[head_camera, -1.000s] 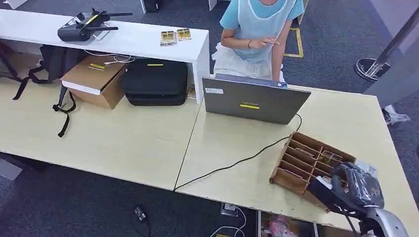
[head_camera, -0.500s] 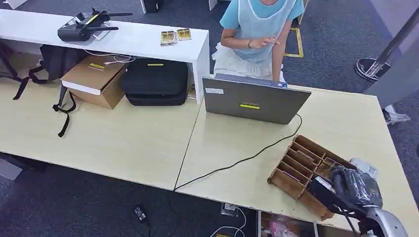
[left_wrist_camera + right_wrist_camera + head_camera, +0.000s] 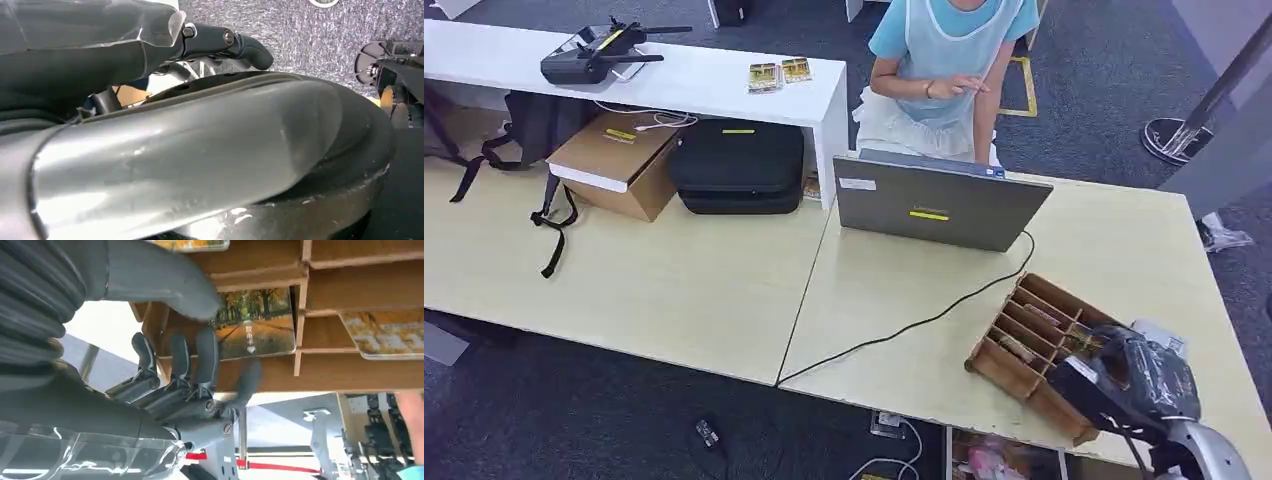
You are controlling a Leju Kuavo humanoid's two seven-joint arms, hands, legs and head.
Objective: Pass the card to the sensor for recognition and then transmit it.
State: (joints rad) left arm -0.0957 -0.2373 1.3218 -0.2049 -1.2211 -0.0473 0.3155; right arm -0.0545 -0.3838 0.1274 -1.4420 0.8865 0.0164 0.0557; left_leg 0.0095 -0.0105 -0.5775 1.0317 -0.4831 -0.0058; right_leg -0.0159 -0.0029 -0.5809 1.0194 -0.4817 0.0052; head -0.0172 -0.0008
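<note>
A wooden slotted card rack lies on the pale table near its front right corner. My right hand is at the rack's near right end. In the right wrist view, the right hand pinches a card printed with autumn trees between thumb and fingers, while the card still lies in a slot of the rack. Another yellowish card sits in the neighbouring slot. My left hand hangs at my side above the carpet and holds nothing.
An open grey laptop stands behind the rack, its black cable running across the table. A person sits behind the laptop. A small white object lies right of the rack. Bags and a box sit at far left.
The rack has shifted slightly toward the table's front edge. My right hand stays at its right end, barely moved.
</note>
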